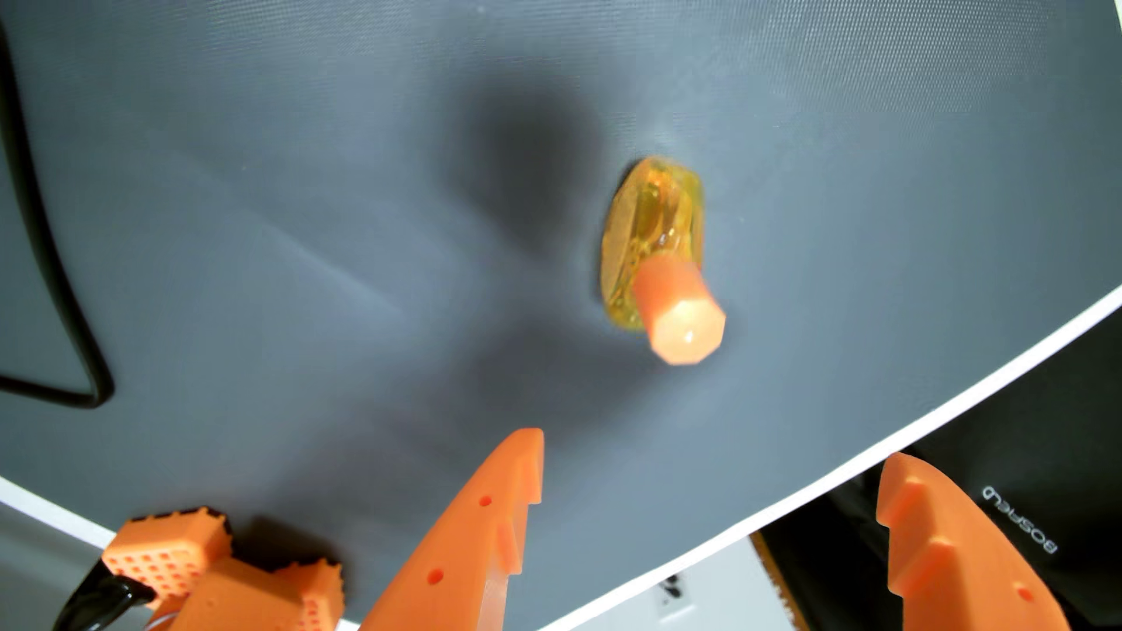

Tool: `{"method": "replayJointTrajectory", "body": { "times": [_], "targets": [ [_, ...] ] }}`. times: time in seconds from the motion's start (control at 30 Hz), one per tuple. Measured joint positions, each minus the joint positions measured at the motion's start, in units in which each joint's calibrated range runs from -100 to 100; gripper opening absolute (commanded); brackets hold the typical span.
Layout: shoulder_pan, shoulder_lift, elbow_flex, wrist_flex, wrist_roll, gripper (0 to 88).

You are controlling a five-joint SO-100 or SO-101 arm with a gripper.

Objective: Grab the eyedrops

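Amber translucent eyedrop bottle with an orange cap (659, 255) stands upright near the grey mat's (303, 212) edge, ahead of my spread, empty orange fingers (710, 467).

eyedrops bottle (652, 236) in the wrist view: small, flattened oval body of clear amber-yellow plastic, topped by a faceted, pale orange cap. standing upright on the dark grey mat (303, 212), cap pointing toward the camera and leaning toward 5 o'clock in the picture. placed right of centre, at about 2 o'clock from the middle. soft dark shadow spread at 10 o'clock from the body. free-standing, touched by nothing.
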State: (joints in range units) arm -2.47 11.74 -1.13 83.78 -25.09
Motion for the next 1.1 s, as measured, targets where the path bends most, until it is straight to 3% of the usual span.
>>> {"method": "replayJointTrajectory", "body": {
  "times": [0.53,1.1],
  "targets": [
    [-1.50,11.87,-6.77,-2.88,-1.36,33.0],
    [-1.65,11.78,2.98,-13.69,-1.36,32.6]
  ]
}}
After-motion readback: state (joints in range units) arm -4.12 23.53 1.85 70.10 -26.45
